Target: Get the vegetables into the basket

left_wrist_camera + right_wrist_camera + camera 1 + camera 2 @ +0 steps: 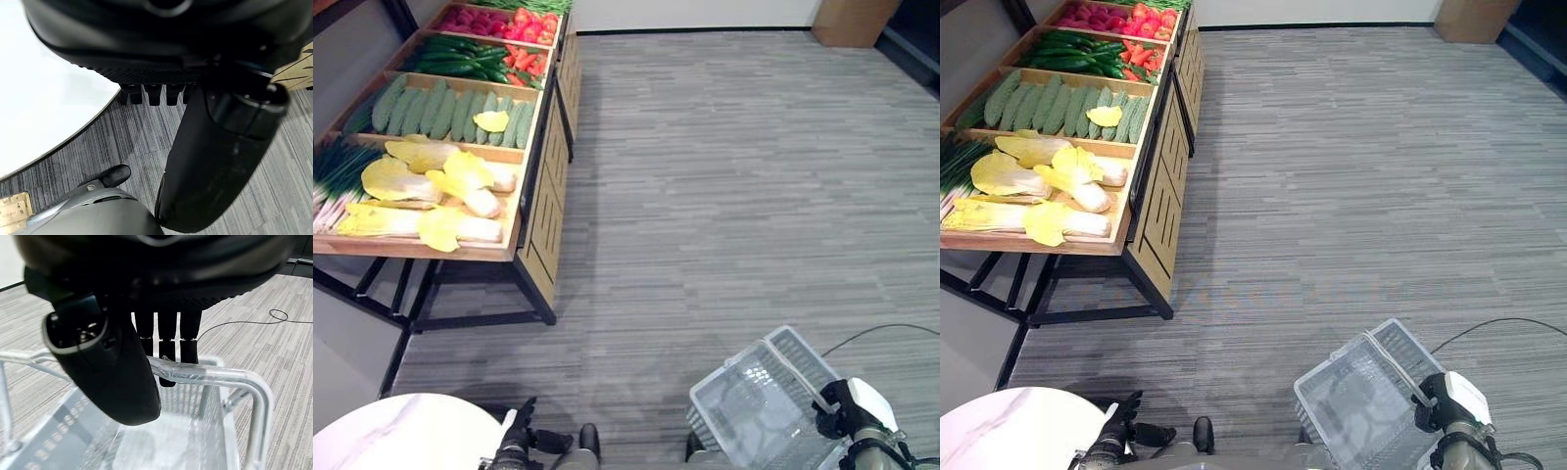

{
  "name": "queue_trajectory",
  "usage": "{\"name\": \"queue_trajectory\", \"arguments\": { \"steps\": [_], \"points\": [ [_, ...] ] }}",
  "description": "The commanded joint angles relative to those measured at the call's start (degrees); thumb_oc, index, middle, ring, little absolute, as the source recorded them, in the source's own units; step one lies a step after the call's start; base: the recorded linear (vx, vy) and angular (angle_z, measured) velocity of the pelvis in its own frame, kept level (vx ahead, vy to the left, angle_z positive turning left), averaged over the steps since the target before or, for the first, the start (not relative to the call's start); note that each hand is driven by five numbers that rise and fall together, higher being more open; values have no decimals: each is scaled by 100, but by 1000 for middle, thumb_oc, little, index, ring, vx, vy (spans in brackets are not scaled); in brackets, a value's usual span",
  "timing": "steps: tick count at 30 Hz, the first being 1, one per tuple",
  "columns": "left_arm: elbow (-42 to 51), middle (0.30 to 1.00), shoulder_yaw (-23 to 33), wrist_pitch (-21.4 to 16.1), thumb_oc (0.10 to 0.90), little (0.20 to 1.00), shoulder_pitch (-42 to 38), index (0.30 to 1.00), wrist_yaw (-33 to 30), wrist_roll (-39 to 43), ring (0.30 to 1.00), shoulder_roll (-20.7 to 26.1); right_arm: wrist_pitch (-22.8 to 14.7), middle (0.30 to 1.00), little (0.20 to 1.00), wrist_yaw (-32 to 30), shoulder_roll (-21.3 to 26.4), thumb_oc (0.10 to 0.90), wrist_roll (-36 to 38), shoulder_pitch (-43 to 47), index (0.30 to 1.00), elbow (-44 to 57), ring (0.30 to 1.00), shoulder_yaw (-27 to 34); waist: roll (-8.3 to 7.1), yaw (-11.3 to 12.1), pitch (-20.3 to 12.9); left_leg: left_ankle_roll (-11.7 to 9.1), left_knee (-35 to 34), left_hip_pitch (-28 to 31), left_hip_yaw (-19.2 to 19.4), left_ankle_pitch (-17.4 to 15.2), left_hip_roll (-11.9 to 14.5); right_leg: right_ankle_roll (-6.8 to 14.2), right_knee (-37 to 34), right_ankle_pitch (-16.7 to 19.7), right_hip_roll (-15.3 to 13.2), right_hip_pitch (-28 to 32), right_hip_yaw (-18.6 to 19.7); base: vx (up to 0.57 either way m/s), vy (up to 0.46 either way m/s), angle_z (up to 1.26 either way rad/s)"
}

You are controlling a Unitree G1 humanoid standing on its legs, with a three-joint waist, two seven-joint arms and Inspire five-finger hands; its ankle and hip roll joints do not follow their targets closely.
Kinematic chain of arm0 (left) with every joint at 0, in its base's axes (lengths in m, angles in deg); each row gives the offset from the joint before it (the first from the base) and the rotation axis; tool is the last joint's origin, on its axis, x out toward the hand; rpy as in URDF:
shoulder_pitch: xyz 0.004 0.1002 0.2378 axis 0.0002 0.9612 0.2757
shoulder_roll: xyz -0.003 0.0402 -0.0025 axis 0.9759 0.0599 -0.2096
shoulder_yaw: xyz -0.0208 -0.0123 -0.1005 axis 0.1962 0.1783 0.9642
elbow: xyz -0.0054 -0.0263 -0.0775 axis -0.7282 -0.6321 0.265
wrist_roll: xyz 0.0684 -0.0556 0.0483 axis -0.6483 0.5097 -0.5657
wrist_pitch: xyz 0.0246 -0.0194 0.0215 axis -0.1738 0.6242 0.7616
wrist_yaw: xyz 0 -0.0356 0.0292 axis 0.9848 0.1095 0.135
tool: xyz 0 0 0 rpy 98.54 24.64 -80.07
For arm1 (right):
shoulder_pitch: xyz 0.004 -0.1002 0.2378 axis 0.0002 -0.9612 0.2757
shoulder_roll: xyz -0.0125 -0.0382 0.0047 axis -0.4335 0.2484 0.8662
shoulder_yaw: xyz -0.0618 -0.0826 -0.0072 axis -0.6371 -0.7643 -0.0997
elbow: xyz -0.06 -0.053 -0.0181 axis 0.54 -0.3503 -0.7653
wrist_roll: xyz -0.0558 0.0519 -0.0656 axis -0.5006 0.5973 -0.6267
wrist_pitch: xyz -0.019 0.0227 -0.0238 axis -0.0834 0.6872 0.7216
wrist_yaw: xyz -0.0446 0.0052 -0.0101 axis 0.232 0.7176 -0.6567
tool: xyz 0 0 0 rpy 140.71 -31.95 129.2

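Grey striped carpet (734,196) covers the floor, and a wooden produce stand on a black metal frame (536,211) runs along the robot's left side. Its nearest tray holds pale yellow-leaved cabbages (431,191) beside green onions with white stalks (335,181). Behind them lies a row of bumpy light green gourds (445,108), then dark green cucumbers (460,57) next to red peppers (529,61), and at the far end pinkish-red vegetables (475,20). All the vegetables sit on the stand, well apart from the clear plastic shopping basket (754,401), which hangs low at the robot's right and has no vegetables in it. The right hand (166,345) has its fingers (188,346) curled over the basket's clear plastic handle (215,377), with the thumb in front of the bar. The left hand (517,441) hangs low near the rim of a round white table (401,431); in its wrist view the fingers (154,93) look relaxed and hold nothing.
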Motion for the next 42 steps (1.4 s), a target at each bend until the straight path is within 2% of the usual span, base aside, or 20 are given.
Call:
{"name": "queue_trajectory", "arguments": {
  "steps": [1,3,6,7,10,13,17,19,22,23,24,27,29,31,32,34,37,39,41,42],
  "points": [
    [369,1000,78,-151,900,1000,-427,1000,-217,-117,1000,328,-10,300,300,-550,420,400,302,738,300,456,300,160,-29,141,480,160,883,206,76,-1192,207,522,1826,832,-518,-703,139,57,194,-14],
    [485,1000,110,-141,900,1000,-482,1000,-272,-57,1000,387,6,300,300,-547,371,400,298,775,300,483,300,130,-6,115,571,176,909,405,86,-1331,177,492,2076,834,-574,-1009,-3,197,109,7],
    [395,1000,168,-145,900,1000,-575,1000,-320,-28,1000,410,19,300,300,-568,280,400,361,851,300,462,300,52,-50,-1,647,23,766,779,20,-1475,165,456,1126,748,-599,-1201,-305,368,-95,1],
    [279,1000,204,-119,900,1000,-574,1000,-323,-67,1000,392,21,300,300,-621,225,400,372,847,300,550,300,-11,-76,-130,658,-126,765,1033,-77,-1626,233,514,211,808,-506,-1423,-269,587,-247,29],
    [243,1000,230,-104,900,1000,-478,1000,-322,-23,1000,281,20,300,300,-602,244,400,353,693,300,574,300,26,-34,-191,588,-261,900,1269,-261,-1649,341,442,411,767,-403,-1397,-218,452,-242,53],
    [85,1000,229,-96,900,1000,-384,1000,-332,19,1000,156,-51,300,300,-611,371,400,444,701,300,491,300,24,108,-181,521,-507,1253,1215,-534,-1109,692,112,806,368,-118,-1357,-429,284,-318,81],
    [85,1000,252,-108,900,1000,-352,1000,-345,70,1000,135,-95,300,300,-636,475,400,422,691,300,608,300,-3,165,-172,515,-591,1412,1083,-847,-675,851,-105,1074,50,63,-1365,-495,149,-221,25],
    [142,1000,238,-90,900,1000,-418,1000,-431,96,1000,121,-122,300,300,-719,584,400,432,651,300,664,300,26,177,-131,531,-712,2015,773,-917,85,1122,-386,1073,-272,295,-1141,-593,228,-348,31],
    [206,1000,187,-97,900,1000,-482,1000,-417,114,1000,111,-129,300,300,-739,627,400,458,631,300,693,300,40,83,-109,583,-664,2594,406,-922,303,1119,-543,947,-363,355,-944,-609,156,-259,27],
    [256,1000,174,-79,900,1000,-498,1000,-441,145,1000,101,-125,300,300,-779,589,400,500,541,300,679,300,87,19,-100,633,-589,2966,186,-710,467,1216,-681,798,-513,469,-677,-667,177,-242,2],
    [284,1000,151,-78,900,1000,-519,1000,-447,146,1000,104,-106,300,300,-776,578,400,522,512,300,680,300,101,11,-75,659,-551,2937,49,-651,441,1181,-682,755,-552,473,-579,-675,242,-281,9],
    [232,1000,105,-70,900,1000,-626,1000,-458,129,1000,91,-89,300,300,-752,579,400,565,471,300,628,300,187,-36,7,769,-505,2712,-544,-511,-25,887,-596,573,-609,415,-271,-704,175,-76,33],
    [189,1000,93,-71,900,1000,-651,1000,-496,74,1000,94,-95,300,300,-798,580,400,572,456,300,604,300,218,-43,89,770,-442,1839,-981,-217,-351,698,-473,479,-690,397,-90,-723,183,12,21],
    [156,1000,101,-65,900,1000,-673,1000,-499,64,1000,85,-90,300,300,-802,543,400,557,459,300,620,300,192,-52,135,748,-432,1659,-1034,-213,-327,648,-455,495,-715,396,-66,-676,225,41,-13],
    [123,1000,105,-52,900,1000,-671,1000,-546,-1,1000,124,-95,300,300,-844,442,400,569,446,300,594,300,128,18,250,714,-494,820,-1384,-114,184,594,-411,441,-865,552,197,-607,370,63,-29],
    [5,1000,162,-27,900,1000,-590,1000,-507,-42,1000,125,-97,300,300,-778,344,400,483,467,300,623,300,29,1,337,650,-445,714,-1144,-249,201,526,-351,504,-1014,627,438,-385,551,194,-49],
    [101,1000,105,-54,900,1000,-571,1000,-491,-170,1000,195,-42,300,300,-766,68,400,411,607,300,633,300,-127,-173,359,518,-116,581,-796,139,-98,279,-40,536,-744,298,413,-99,463,340,-125],
    [299,1000,176,-46,900,1000,-654,1000,-544,-4,1000,321,4,300,300,-753,-89,400,389,889,300,597,300,-353,-306,458,586,113,642,-644,387,-392,154,238,1337,-291,80,80,-44,271,293,-54],
    [332,1000,181,-47,900,1000,-673,1000,-566,8,1000,373,-13,300,300,-734,-129,400,380,943,300,624,300,-418,-272,454,639,194,632,-527,417,-476,162,321,1985,22,75,-266,-52,187,166,-32],
    [398,1000,165,-13,900,1000,-676,1000,-561,6,1000,462,26,300,300,-707,-131,400,326,997,300,710,300,-481,-229,414,753,277,535,-175,449,-632,143,346,2601,415,-111,-704,-244,290,175,-8]
  ]
}}
